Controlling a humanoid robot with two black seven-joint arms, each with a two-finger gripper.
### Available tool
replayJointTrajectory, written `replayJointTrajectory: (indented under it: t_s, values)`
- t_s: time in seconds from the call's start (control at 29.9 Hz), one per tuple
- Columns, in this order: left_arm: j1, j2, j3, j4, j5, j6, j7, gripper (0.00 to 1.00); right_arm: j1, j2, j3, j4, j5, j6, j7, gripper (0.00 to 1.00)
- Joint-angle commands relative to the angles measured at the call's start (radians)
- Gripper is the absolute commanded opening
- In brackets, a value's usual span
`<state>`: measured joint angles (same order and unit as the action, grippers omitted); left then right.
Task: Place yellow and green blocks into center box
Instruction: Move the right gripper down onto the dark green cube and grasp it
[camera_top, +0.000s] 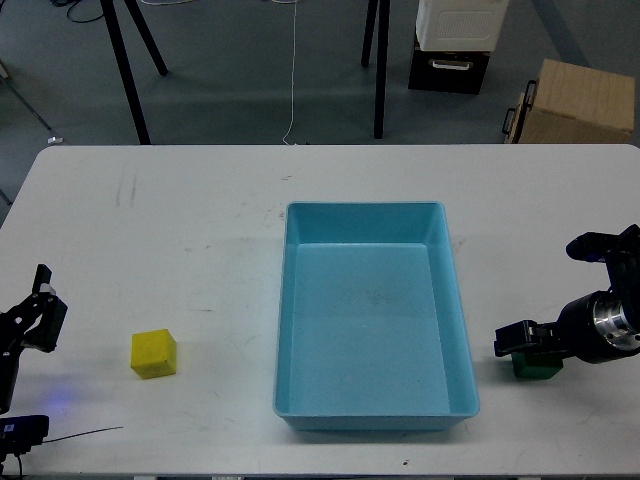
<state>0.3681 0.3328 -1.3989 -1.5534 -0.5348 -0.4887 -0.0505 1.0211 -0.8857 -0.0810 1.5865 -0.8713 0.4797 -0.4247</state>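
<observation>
Low in the frame, the tray (455, 300) is empty. At lower right, the right gripper (522, 345) sits on the green block (537, 367), jaws seemingly pinching it. Tray lies left of it. Yellow block (154, 353) rests lower left, near the left gripper (40, 300); its jaws I cannot tell.

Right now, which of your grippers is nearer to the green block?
Right. My right gripper is directly at the green block, its fingers around or touching it, right of the blue tray. My left gripper is far across the table, beyond the yellow block.
</observation>
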Motion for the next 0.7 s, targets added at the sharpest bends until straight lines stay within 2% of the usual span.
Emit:
replayJointTrajectory:
  t_s: [0.0,0.2,0.4,0.47,0.67]
  values:
    - [0.000,-0.001,0.000,0.003,-0.001,0.000,0.000,1.00,-0.001,0.001,0.000,0.001,-0.003,-0.003,-0.002,0.88]
    - [0.000,0.000,0.000,0.003,0.001,0.000,0.000,1.00,-0.003,0.001,-0.002,0.003,-0.043,0.008,-0.008,0.36]
    - [0.000,0.000,0.000,0.003,-0.001,0.000,0.000,1.00,-0.003,-0.002,-0.011,0.006,-0.052,0.005,-0.008,0.04]
    - [0.000,0.000,0.000,0.003,0.001,0.000,0.000,1.00,0.005,-0.010,-0.011,0.013,-0.051,0.004,-0.008,0.00]
    - [0.000,0.000,0.000,0.003,0.001,0.000,0.000,1.00,0.137,-0.074,-0.002,0.101,0.029,0.004,-0.005,0.00]
